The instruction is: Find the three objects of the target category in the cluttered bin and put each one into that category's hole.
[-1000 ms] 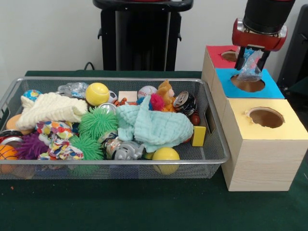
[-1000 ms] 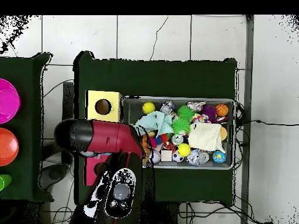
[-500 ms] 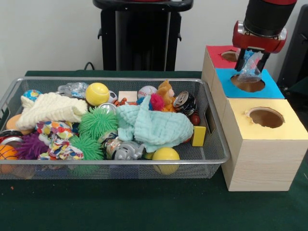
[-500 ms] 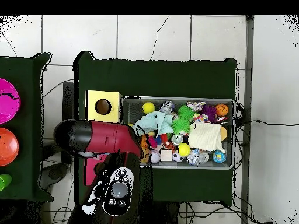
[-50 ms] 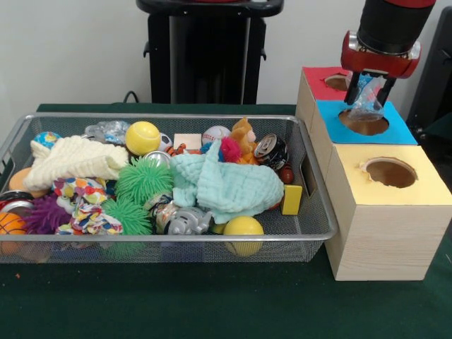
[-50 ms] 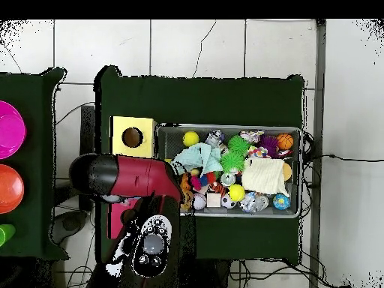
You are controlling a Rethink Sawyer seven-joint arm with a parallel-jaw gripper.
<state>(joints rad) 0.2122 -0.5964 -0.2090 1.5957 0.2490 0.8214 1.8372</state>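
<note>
We found the gripper (image 5: 369, 90) clamped on a crumpled clear plastic bottle (image 5: 366, 96), suspended directly above the blue box's hole (image 5: 364, 123).

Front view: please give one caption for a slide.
End effector holds crumpled clear plastic above the blue box's hole.

Wire-mesh metal bin (image 5: 311, 212), bright finish. Boxes (image 5: 385, 233) of pale matt wood with coloured matt tops; counter (image 5: 176, 304) covered in dark green matt cloth. The tool (image 5: 369, 88) grips a crinkled, clear glossy plastic bottle (image 5: 367, 99).
</note>
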